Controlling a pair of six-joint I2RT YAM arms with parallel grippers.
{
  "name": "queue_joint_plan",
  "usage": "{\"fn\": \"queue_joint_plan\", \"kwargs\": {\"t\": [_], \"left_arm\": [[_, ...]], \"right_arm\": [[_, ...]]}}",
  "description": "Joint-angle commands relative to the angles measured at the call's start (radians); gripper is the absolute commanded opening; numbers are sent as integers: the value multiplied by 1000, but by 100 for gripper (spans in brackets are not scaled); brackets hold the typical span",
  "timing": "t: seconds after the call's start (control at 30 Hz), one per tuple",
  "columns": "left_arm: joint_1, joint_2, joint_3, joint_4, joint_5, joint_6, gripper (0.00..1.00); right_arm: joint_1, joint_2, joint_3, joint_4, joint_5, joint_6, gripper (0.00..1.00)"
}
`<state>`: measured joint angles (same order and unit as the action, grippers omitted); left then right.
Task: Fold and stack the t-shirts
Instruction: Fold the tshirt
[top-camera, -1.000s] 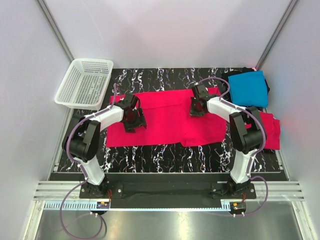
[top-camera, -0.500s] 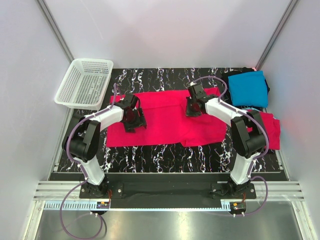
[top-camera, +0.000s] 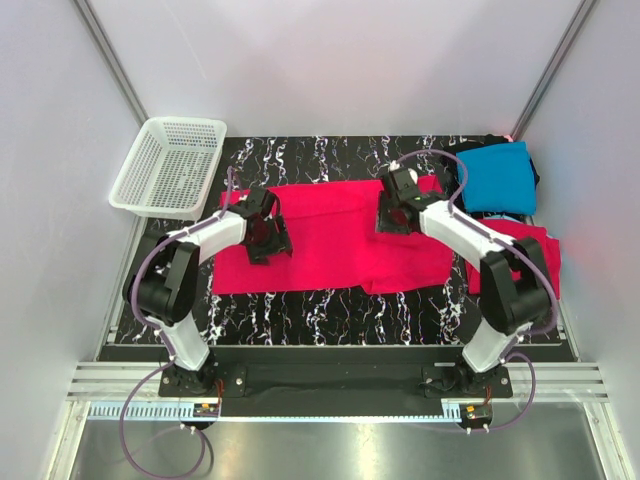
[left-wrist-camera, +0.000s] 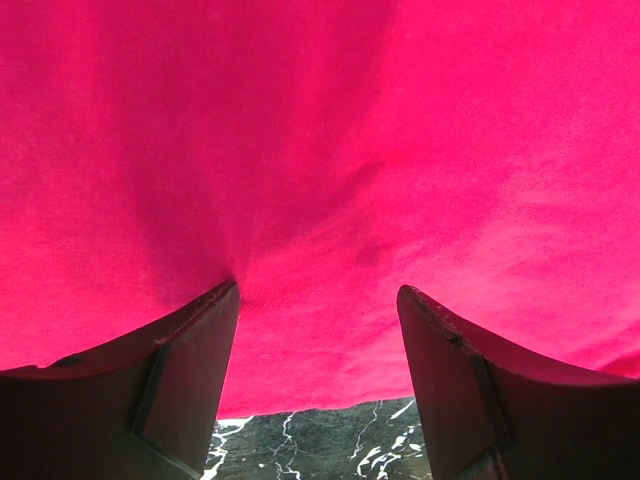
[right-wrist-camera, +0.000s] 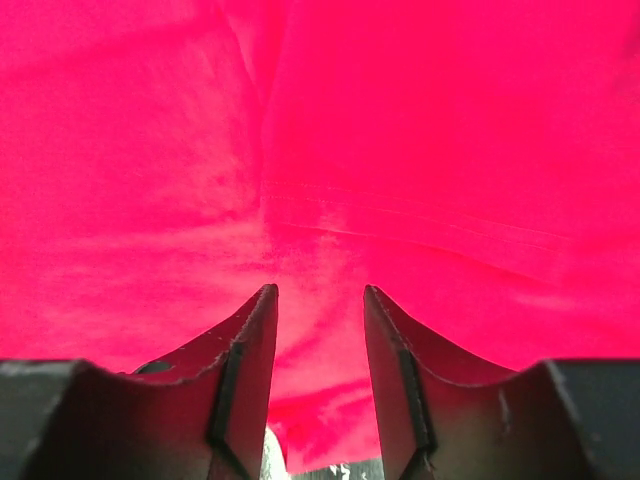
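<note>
A bright pinkish-red t-shirt (top-camera: 330, 235) lies spread flat across the middle of the black marbled table (top-camera: 330, 305). My left gripper (top-camera: 265, 236) is over its left part, open, with red cloth (left-wrist-camera: 320, 150) under the fingertips and nothing between them (left-wrist-camera: 318, 295). Over the shirt's back right part, my right gripper (top-camera: 393, 213) is open too, its fingers (right-wrist-camera: 320, 292) standing apart above a fold seam in the cloth (right-wrist-camera: 400, 215). A second red t-shirt (top-camera: 538, 255) lies at the right edge. A folded turquoise-blue t-shirt (top-camera: 497, 177) sits at the back right, on dark cloth (top-camera: 536, 172).
A white plastic mesh basket (top-camera: 168, 165) stands at the back left, partly off the table. Metal frame posts rise at both back corners. Bare marbled surface (left-wrist-camera: 320, 445) shows along the near edge of the spread shirt. Purple cables loop from both arms.
My right gripper has gone from shut to open, letting go of the red cloth, and has shifted slightly right. The left arm has not moved.
</note>
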<state>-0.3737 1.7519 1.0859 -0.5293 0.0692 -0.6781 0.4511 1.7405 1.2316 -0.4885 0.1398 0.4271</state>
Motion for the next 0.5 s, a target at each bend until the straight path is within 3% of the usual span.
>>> {"fn": "queue_joint_plan", "kwargs": {"t": [0.0,0.3,0.47], "left_arm": [[-5,-101,-17,3,-55,0,70],[-14,-440,-270,12,-249,-136,71],[-21,-448,-320,-9,-240,-159,72]], "right_arm": [[8,-125,0,-27,113,22,47],[8,-370,-300,-58,83,165,49],[8,-409,-380,-68,1,203,49]]}}
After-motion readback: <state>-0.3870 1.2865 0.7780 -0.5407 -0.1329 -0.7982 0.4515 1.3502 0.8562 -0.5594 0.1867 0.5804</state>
